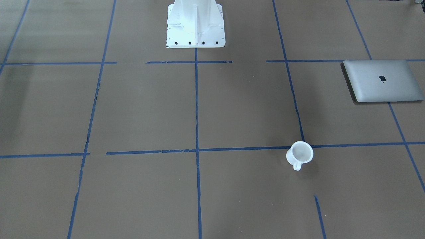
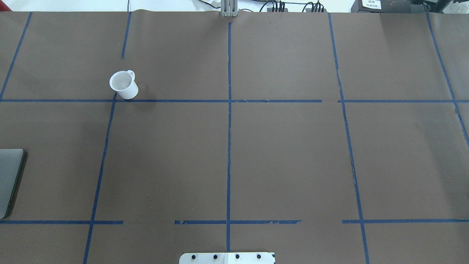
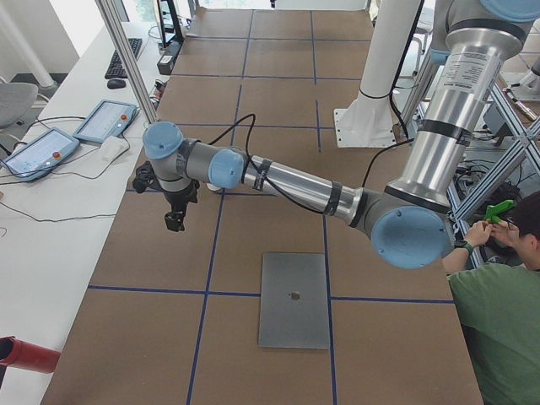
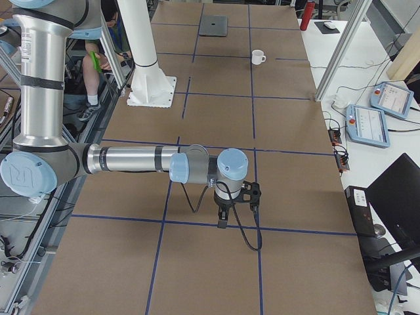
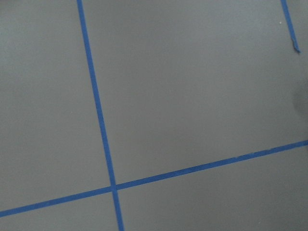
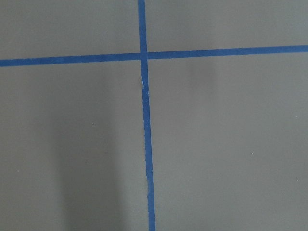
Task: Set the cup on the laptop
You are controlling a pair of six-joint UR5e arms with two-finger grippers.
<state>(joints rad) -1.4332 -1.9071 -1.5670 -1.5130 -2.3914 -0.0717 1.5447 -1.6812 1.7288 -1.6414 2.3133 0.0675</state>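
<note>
The small white cup (image 1: 299,154) stands upright on the brown table with its handle toward the white bench; it also shows in the overhead view (image 2: 124,84) and far off in the right side view (image 4: 258,57). The closed silver laptop (image 1: 382,80) lies flat on the robot's left side, apart from the cup, cut off at the overhead view's left edge (image 2: 9,179) and whole in the left side view (image 3: 294,299). My left gripper (image 3: 175,221) hangs above the table beyond the laptop. My right gripper (image 4: 222,222) hangs far from both. Both grippers are open.
The white bolted pedestal (image 1: 196,23) stands at the robot's side of the table. Blue tape lines grid the brown table (image 2: 285,154). An operator (image 3: 498,287) sits beside the robot. Teach pendants (image 4: 367,125) and a red bottle (image 4: 304,14) lie on side benches.
</note>
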